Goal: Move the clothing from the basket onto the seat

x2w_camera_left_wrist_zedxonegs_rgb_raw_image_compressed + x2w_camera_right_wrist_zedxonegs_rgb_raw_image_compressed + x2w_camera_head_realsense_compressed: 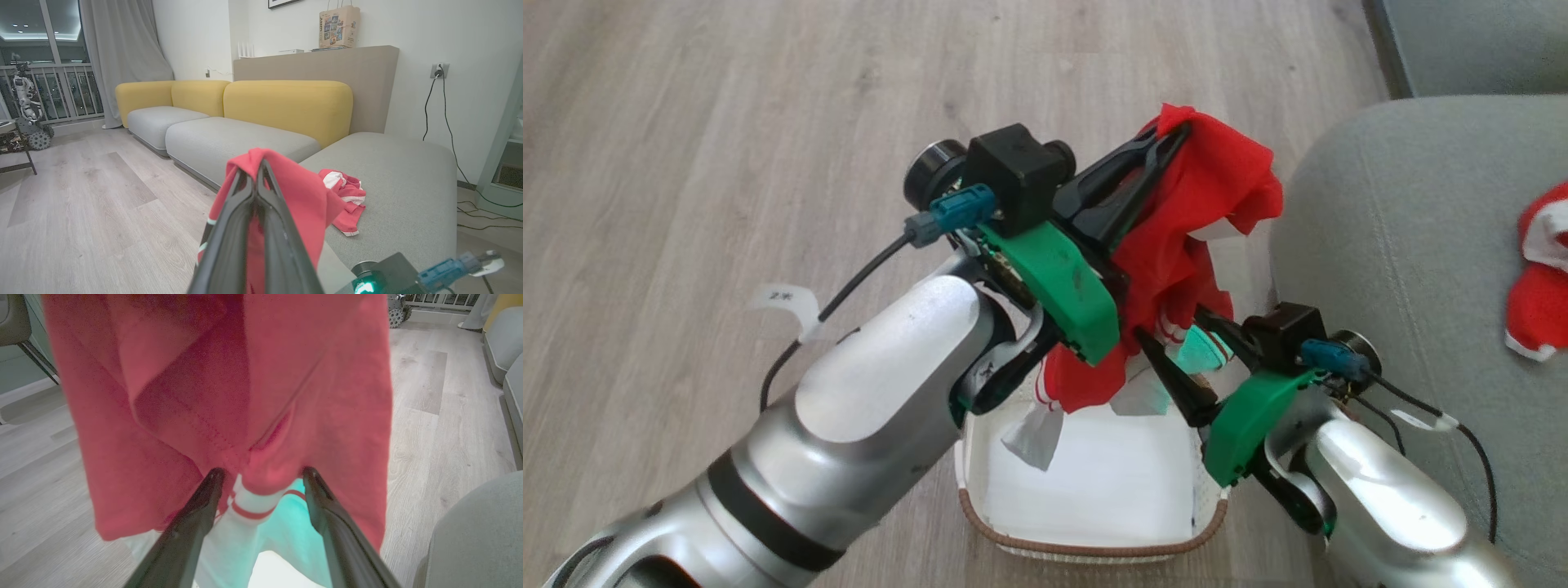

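From the head, my left claw is pinched shut on a fold of a red jersey. I hold it high above the basket, so the cloth hangs clear of the rim and can swing across without snagging. The jersey drapes down between my two arms, its lower end dangling over the basket's far wall. The basket stands on the floor just beside the seat, which keeps the carry short. A second jersey already lies crumpled on the seat, well apart from the one I hold. My right claw sits lower, under the hanging cloth, with its jaws spread wide.

Along my left wrist, the two fingers meet at their tips with red fabric folded over them, a firm pinch on thin cloth. Beyond them the seat stretches away with the second jersey on it, so I judge I am aimed at the drop spot.

Along my right wrist, the jaws stand at their widest. The jersey hangs as a red curtain right in front, and its white-trimmed hem drops into the gap between the fingers. I cannot tell whether the cloth touches either finger, but nothing is gripped. I judge this claw is placed there to gather the loose lower end, so it does not drag on the basket.
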